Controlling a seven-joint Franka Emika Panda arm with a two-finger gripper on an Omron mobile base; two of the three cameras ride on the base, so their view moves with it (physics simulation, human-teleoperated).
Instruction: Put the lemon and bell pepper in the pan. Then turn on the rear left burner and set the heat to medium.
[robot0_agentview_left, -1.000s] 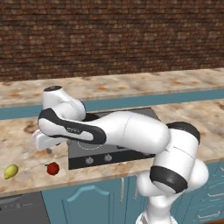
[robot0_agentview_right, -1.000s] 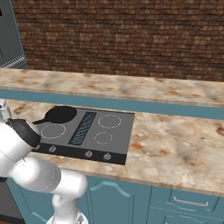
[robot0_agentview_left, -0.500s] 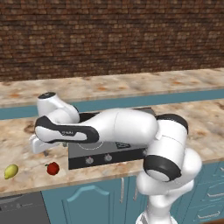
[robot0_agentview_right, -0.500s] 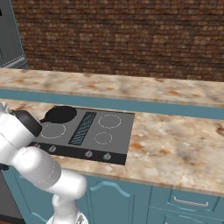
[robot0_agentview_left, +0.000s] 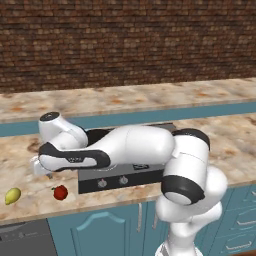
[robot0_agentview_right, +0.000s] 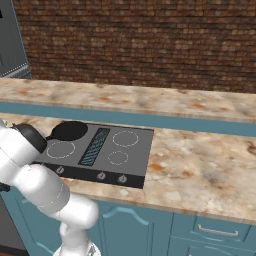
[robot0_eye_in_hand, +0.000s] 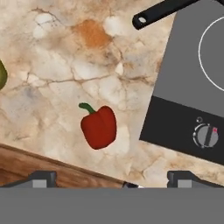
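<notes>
Below my gripper (robot0_eye_in_hand: 111, 178), on the counter (robot0_eye_in_hand: 65, 65) left of the cooktop (robot0_eye_in_hand: 183, 87), lies the bell pepper (robot0_eye_in_hand: 99, 127), nothing held, jaws spread wide. Lemon (robot0_agentview_left: 12, 195) sits further left near the counter edge; pan (robot0_agentview_right: 69, 130) waits on the rear left burner. Step in hand, I judge: approaching the pepper. Next: descend, centre the fingers around it, close.
</notes>
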